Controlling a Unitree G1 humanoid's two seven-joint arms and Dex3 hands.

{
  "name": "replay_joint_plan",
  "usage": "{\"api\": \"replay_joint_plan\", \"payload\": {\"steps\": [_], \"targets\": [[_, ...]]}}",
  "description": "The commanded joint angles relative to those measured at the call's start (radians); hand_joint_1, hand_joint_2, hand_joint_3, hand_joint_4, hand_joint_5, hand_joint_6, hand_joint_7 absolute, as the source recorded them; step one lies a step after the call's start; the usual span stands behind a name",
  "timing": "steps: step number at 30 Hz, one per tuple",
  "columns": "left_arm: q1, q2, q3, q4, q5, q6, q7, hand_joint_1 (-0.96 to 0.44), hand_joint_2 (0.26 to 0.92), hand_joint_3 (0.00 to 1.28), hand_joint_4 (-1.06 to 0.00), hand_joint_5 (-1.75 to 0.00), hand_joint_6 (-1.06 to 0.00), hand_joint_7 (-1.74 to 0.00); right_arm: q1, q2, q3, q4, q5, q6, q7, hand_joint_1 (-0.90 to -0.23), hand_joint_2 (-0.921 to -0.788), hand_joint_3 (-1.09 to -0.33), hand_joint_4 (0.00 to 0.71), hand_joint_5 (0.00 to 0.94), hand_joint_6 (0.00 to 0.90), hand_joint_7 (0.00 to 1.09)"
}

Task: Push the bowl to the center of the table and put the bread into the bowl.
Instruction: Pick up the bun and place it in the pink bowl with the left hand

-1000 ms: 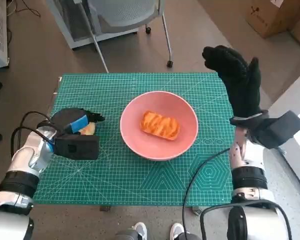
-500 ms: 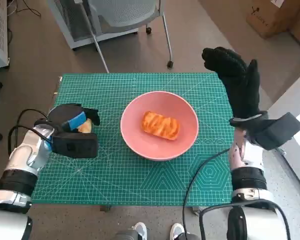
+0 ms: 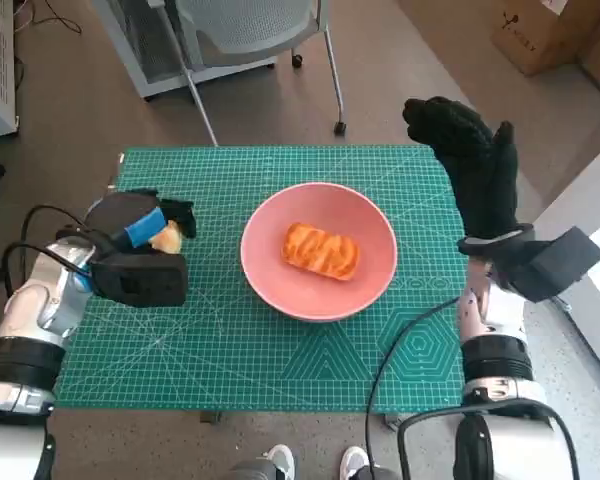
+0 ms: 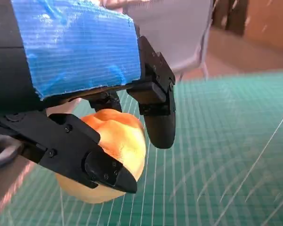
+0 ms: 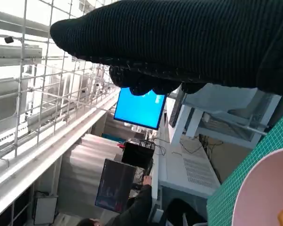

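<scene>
I find the pink bowl [image 3: 318,263] near the middle of the worktop [image 3: 280,350], on the green cutting mat, so I judge the pushing step complete. One glazed bread [image 3: 321,250] already lies inside it, slightly off centre.

My left hand [image 3: 140,228] sits near the worktop's left edge, well apart from the bowl. In the left wrist view its fingers [image 4: 158,115] are closed round a second piece, a pale round bun [image 4: 111,160], gripped from both sides and apparently lifted just clear of the mat; I cannot confirm the clearance. I judge the grip is meant for carrying the bun across to the bowl.

My right hand [image 3: 472,165] is raised over the worktop's far right corner, fingers loosely spread and holding nothing. It appears parked there to keep the bowl's approach clear. The bowl's rim shows at the edge of the right wrist view.
</scene>
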Motion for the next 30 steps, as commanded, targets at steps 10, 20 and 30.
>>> {"api": "replay_joint_plan", "payload": {"steps": [10, 20, 30], "targets": [[0.038, -0.084, 0.054, -0.447, -0.055, 0.067, -0.047, 0.0, 0.919, 0.04, -0.7, -1.11, -0.69, -1.13, 0.027, 0.012, 0.003, 0.014, -0.003, 0.016, -0.003, -0.548, -0.921, -0.496, 0.243, 0.002, 0.387, 0.0], [-0.017, -0.183, -0.013, -0.472, -0.043, -0.024, -0.051, 0.0, 0.919, 0.02, -0.7, -1.07, -0.74, -1.13, 0.046, 0.018, 0.009, -0.007, -0.006, 0.012, -0.004, -0.527, -0.921, -0.521, 0.245, 0.002, 0.39, 0.0], [-0.08, -0.268, -0.074, -0.349, -0.039, -0.123, -0.05, 0.0, 0.921, 0.07, -0.62, -1.16, -0.69, -1.17, 0.066, 0.014, 0.004, -0.035, 0.005, 0.022, -0.002, -0.517, -0.921, -0.531, 0.245, 0.001, 0.39, 0.0]]}}
